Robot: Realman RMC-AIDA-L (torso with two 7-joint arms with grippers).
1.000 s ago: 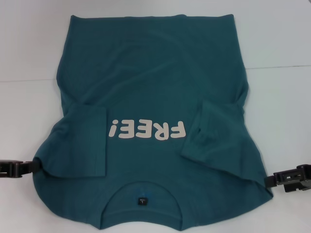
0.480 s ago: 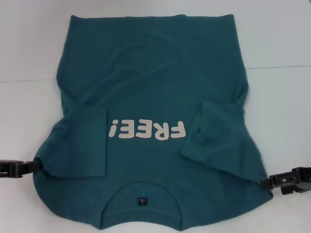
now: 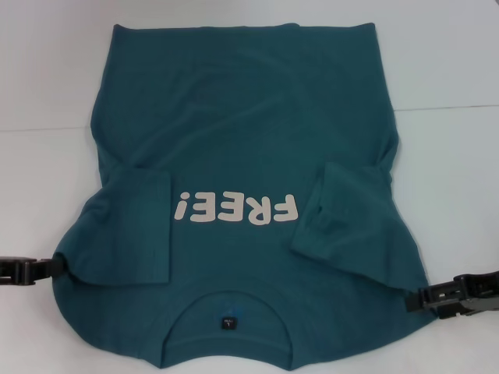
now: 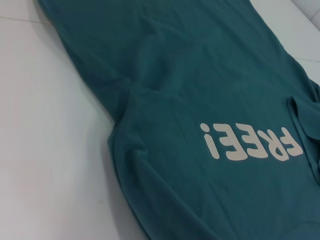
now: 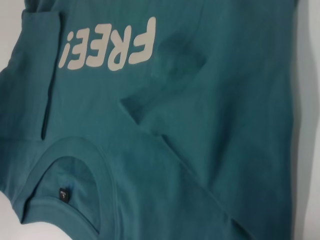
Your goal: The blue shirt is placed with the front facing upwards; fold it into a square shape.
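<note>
The blue shirt [image 3: 242,156] lies flat on the white table, front up, with white "FREE!" lettering [image 3: 236,209] on the chest. Its collar and small dark tag [image 3: 228,322] are at the near edge, and both short sleeves are folded inward over the body. My left gripper [image 3: 53,266] sits low at the shirt's near-left shoulder edge, its tip touching the fabric. At the near-right shoulder edge is my right gripper [image 3: 413,300], its tip at the cloth. The left wrist view shows the shirt [image 4: 200,90] and the right wrist view shows the collar [image 5: 75,175]; neither shows fingers.
The white table [image 3: 452,171] shows bare on both sides of the shirt and along the far edge. A faint seam line [image 3: 448,107] crosses the tabletop behind the shirt's middle.
My right gripper has moved left and slightly nearer, from beside the shirt to its right shoulder edge. The left gripper and the shirt have not moved.
</note>
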